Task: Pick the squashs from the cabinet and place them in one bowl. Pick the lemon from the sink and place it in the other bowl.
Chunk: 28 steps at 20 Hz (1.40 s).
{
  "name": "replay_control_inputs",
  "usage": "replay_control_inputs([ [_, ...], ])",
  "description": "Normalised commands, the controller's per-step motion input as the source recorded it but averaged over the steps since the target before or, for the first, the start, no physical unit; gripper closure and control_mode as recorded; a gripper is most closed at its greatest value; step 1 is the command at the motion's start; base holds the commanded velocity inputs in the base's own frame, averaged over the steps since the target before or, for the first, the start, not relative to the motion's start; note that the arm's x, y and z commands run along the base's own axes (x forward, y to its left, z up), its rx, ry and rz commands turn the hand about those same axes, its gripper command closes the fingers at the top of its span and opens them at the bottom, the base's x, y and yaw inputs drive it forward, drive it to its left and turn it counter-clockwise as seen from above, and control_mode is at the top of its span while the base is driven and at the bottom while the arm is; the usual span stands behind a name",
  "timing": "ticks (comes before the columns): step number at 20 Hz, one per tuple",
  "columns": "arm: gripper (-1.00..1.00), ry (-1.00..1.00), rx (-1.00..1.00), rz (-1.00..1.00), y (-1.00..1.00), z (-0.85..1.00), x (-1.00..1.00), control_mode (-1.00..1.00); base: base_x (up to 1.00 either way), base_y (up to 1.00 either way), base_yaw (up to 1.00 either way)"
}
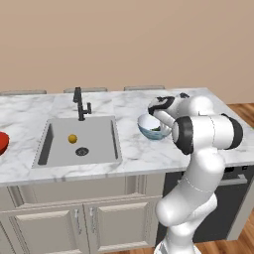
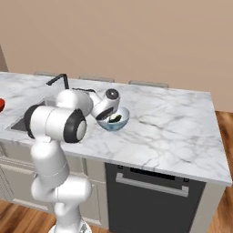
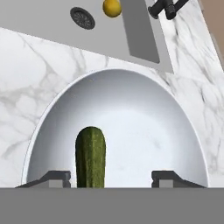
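While jaws stand apart over bowl, cucumber between, lemon in sink.

— Where does the sink sit?
— Sunk in the table, the lemon in it at eleven o'clock of the drain; the faucet stands behind.
— And the bowls?
— One bowl at three o'clock of the sink, a cucumber in it. The other bowl lies at nine o'clock.
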Motion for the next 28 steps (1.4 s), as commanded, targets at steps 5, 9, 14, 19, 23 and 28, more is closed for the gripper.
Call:
replay_control_inputs([
  [5, -1.00, 0.00, -0.01, 0.01, -0.06, 0.01, 0.26, -1.00, 0.00, 0.00, 0.00],
  [9, -1.00, -0.04, 0.00, 0.03, 0.00, 0.44, 0.00, -1.00, 0.00, 0.00, 0.00],
  [14, -1.00, -0.09, 0.00, -0.01, 0.00, 0.41, -0.12, -1.00, 0.00, 0.00, 0.00],
  [19, -1.00, -0.13, -0.01, -0.13, 0.08, 0.27, -0.18, -1.00, 0.00, 0.00, 0.00],
  [23, -1.00, -0.11, 0.00, -0.28, 0.08, 0.07, -0.29, -1.00, 0.00, 0.00, 0.00],
  [28, -1.00, -0.07, 0.10, -0.48, 0.02, 0.00, -0.34, -1.00, 0.00, 0.00, 0.00],
])
